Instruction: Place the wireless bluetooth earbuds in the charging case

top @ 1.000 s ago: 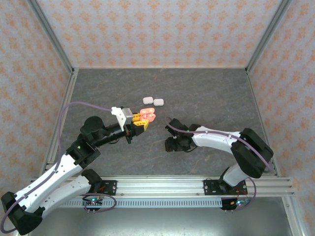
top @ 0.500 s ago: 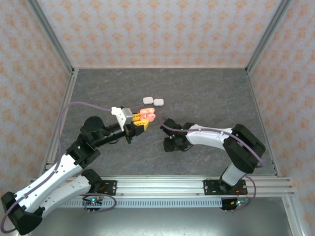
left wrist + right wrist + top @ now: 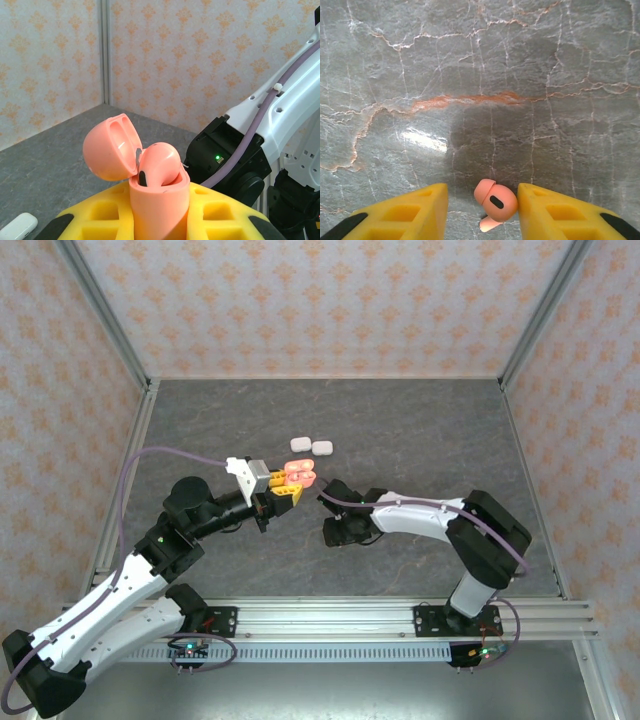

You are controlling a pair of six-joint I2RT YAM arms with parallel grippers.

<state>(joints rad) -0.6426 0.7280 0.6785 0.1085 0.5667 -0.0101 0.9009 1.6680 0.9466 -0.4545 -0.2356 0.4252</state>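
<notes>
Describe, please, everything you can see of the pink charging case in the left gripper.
The pink charging case is glossy coral plastic, rounded, standing upright and clamped between the yellow fingers of the left gripper, above the table. Its hinged lid is flipped open and tilted back, showing two hollow recesses. One matching pink earbud sits in the body, a dark spot on its side.
</notes>
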